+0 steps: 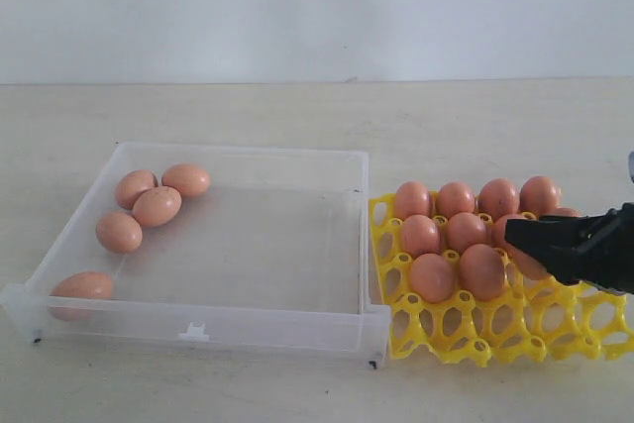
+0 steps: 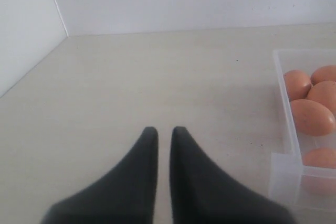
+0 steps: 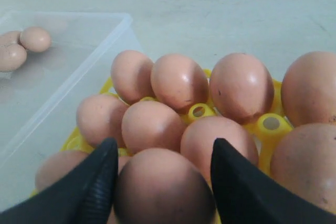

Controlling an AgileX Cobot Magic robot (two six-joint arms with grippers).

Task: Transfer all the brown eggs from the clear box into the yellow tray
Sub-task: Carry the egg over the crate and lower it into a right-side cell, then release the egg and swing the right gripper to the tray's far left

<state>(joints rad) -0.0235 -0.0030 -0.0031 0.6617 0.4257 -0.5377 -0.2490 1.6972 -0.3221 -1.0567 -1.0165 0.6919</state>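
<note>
Looking into the clear box (image 1: 277, 329), we count five brown eggs (image 1: 157, 206), all along its left side: four bunched toward the back-left corner and one alone in the front-left corner. The rest of its floor is open. The yellow tray (image 1: 466, 339) sits hard against the box's right wall and carries about ten eggs in its rear cups, while the front row of cups stands open. The right gripper (image 3: 164, 145) clasps one brown egg (image 3: 163, 190) among them, its black fingers (image 3: 100, 182) pressed to either side. We cannot tell whether that egg is seated or lifted, as its underside is hidden. Neighbouring eggs crowd the fingers. The left gripper (image 2: 164, 129) hangs over the table (image 2: 157, 77) outside the box's left wall, jaws drawn to a thin slit around nothing, with broad table ahead.
</note>
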